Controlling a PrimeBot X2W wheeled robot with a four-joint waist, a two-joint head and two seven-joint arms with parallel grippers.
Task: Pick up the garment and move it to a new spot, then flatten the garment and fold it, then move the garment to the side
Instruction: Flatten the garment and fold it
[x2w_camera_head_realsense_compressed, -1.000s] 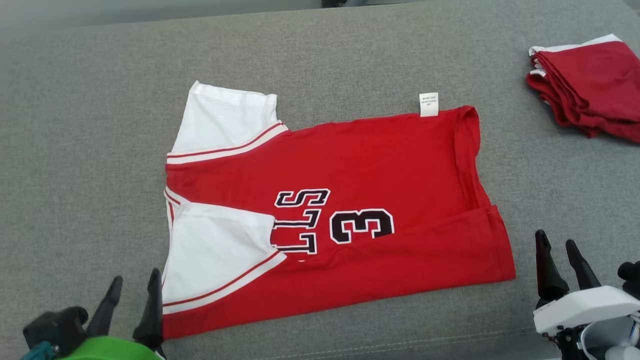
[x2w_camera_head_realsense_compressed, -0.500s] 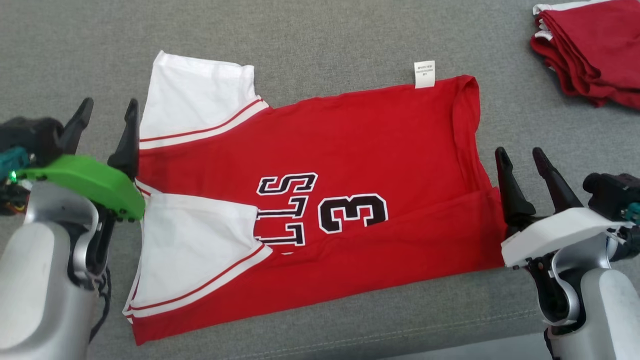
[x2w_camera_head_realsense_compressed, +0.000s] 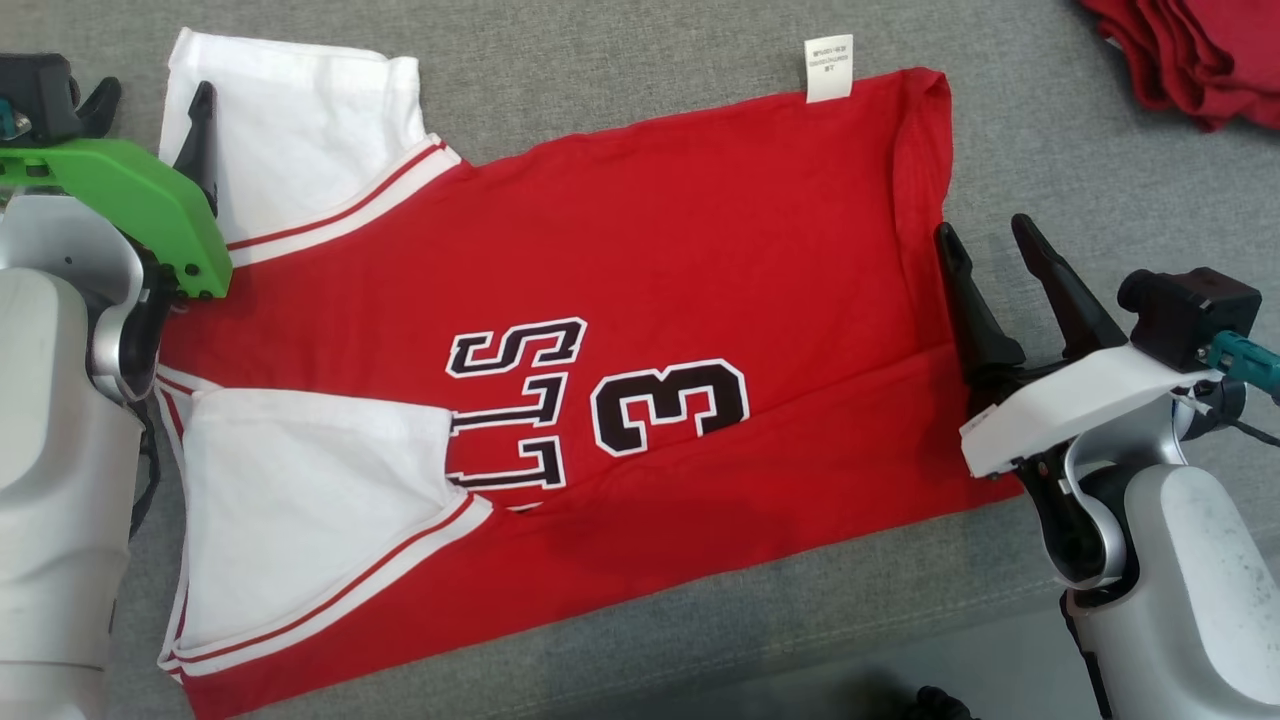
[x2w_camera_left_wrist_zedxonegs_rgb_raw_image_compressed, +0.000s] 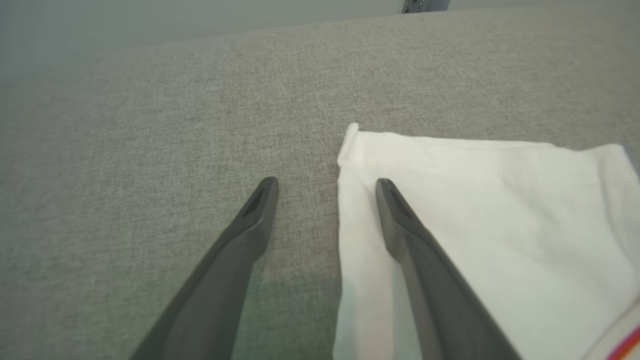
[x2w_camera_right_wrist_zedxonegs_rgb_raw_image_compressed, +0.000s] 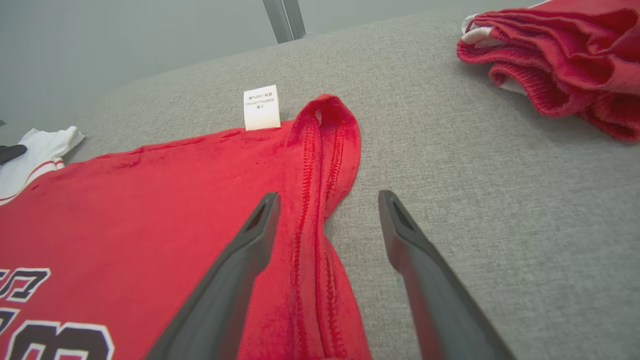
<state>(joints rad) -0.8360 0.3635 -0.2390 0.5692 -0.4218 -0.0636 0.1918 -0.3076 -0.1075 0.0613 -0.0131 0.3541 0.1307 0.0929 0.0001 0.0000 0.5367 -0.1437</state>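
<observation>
The garment (x2w_camera_head_realsense_compressed: 700, 250) is a red jersey with white sleeves and a black "3", lying flat and partly folded on the grey cushion (x2w_camera_head_realsense_compressed: 620, 60). My left gripper (x2w_camera_head_realsense_compressed: 152, 100) is open at the far white sleeve (x2w_camera_left_wrist_zedxonegs_rgb_raw_image_compressed: 490, 225). In the left wrist view the left gripper (x2w_camera_left_wrist_zedxonegs_rgb_raw_image_compressed: 326, 184) straddles the sleeve's edge, one finger over the white cloth and the other over the grey surface. My right gripper (x2w_camera_head_realsense_compressed: 984, 230) is open at the garment's right hem. In the right wrist view the right gripper (x2w_camera_right_wrist_zedxonegs_rgb_raw_image_compressed: 328, 196) has the red hem (x2w_camera_right_wrist_zedxonegs_rgb_raw_image_compressed: 320, 165) between its fingers, nothing gripped.
A pile of folded red garments (x2w_camera_head_realsense_compressed: 1200, 60) lies at the far right, also in the right wrist view (x2w_camera_right_wrist_zedxonegs_rgb_raw_image_compressed: 560, 65). A white label (x2w_camera_head_realsense_compressed: 829, 68) sticks out from the garment's far edge. The cushion's front edge (x2w_camera_head_realsense_compressed: 800, 640) runs along the bottom.
The head camera has tilted down and closer. Both arms have reached forward along the garment's two ends, the left to the far sleeve, the right to the hem. Both grippers stay open.
</observation>
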